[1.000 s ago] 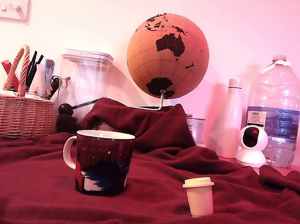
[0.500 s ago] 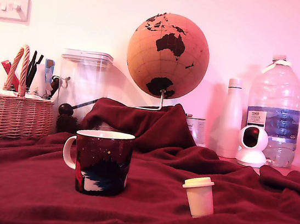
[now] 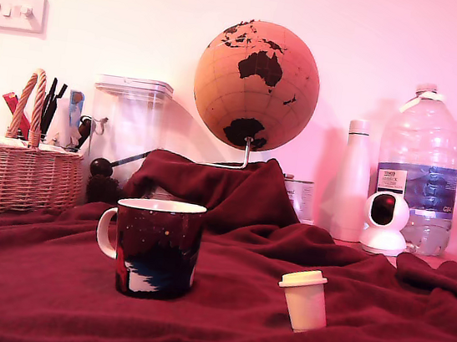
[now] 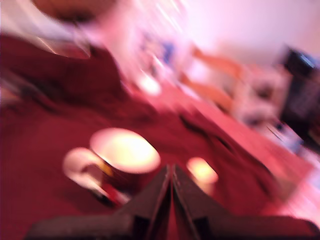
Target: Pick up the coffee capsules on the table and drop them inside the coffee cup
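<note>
My jaws press together empty above the blanket-draped worktop [image 3: 68,302], where the cream coffee capsule [image 3: 304,301] stands upright beside the speckled mug [image 3: 155,246]; it looks light, stiff and slippery, best pinched across its tapered body under the rim

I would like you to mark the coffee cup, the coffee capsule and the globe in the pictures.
coffee cup [image 3: 156,250]: exterior view, on the speckled dark side wall.
coffee capsule [image 3: 306,306]: exterior view, on the tapered cream body below the lid.
globe [image 3: 256,84]: exterior view, on the middle of the sphere.
</note>
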`<control>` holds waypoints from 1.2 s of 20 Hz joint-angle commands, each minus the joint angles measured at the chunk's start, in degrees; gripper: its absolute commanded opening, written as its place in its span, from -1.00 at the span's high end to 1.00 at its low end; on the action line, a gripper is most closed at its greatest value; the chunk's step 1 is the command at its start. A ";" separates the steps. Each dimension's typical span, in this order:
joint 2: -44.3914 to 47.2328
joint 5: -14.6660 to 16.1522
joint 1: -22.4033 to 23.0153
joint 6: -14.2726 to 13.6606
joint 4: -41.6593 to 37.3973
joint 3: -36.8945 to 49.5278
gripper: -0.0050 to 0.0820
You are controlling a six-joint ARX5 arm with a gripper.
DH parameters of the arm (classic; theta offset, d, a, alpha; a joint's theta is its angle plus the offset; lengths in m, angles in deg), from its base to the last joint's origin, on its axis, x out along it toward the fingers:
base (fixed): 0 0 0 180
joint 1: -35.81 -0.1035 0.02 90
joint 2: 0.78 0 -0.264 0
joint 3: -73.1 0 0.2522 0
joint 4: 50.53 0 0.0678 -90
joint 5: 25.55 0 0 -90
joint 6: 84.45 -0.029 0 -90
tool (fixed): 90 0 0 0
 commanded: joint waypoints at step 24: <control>31.41 -17.66 30.51 -4.44 -22.08 0.00 0.09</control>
